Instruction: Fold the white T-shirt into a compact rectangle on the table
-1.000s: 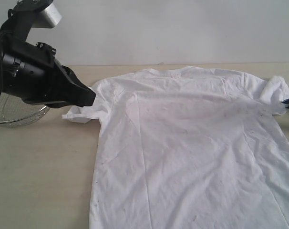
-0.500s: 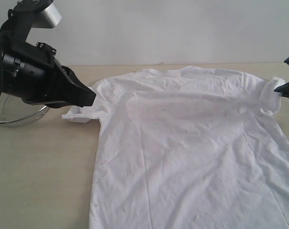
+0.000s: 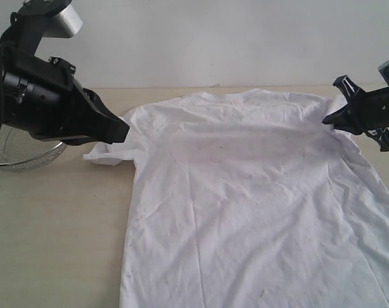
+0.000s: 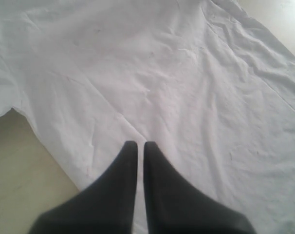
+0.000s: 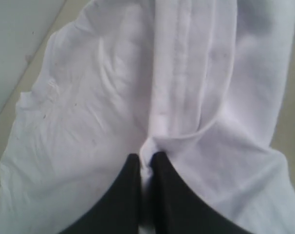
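The white T-shirt [image 3: 246,192] lies spread flat on the table [image 3: 53,224], plain side up and collar at the far edge. My left gripper [image 3: 125,131] is shut, its tips high above the shirt. In the left wrist view the shut left gripper [image 4: 137,144] hangs over smooth T-shirt cloth [image 4: 162,73]. My right gripper [image 3: 326,120] is shut on the right sleeve, holding it over the right shoulder. In the right wrist view the T-shirt cloth [image 5: 89,97] bunches at the right gripper [image 5: 146,157].
A silver wire-mesh bowl [image 3: 21,154] stands at the table's left edge, partly behind the left arm. A pale wall runs along the far side. Bare tabletop lies left of the shirt.
My right gripper has risen and moved left, carrying the right sleeve inward over the shoulder. The left arm has not moved.
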Controlling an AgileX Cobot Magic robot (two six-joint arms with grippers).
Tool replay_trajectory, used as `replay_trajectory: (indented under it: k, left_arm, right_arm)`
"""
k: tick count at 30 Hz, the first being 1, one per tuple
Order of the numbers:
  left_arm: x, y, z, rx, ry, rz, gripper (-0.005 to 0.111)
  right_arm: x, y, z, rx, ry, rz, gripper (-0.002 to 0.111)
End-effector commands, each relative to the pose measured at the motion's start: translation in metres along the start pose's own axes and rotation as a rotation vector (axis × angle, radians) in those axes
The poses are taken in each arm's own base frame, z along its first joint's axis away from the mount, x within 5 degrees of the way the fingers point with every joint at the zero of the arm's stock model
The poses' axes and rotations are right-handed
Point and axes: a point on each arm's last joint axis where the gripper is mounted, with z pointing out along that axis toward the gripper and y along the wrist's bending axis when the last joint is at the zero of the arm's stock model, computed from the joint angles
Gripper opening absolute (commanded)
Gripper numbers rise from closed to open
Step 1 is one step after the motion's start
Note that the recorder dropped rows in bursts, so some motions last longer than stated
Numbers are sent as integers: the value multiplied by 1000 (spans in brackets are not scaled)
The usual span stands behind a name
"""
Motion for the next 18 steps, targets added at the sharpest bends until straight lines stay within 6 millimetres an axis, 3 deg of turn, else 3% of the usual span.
replay_trajectory:
  k: [1,18]
  left_arm:
    - [1,0,-1,-3,-1,-3,5]
    - [1,0,-1,-3,-1,-3,5]
  right_arm:
    - [7,15,4,-31,29,-49,0]
    - [31,32,15,-68,157,-185,0]
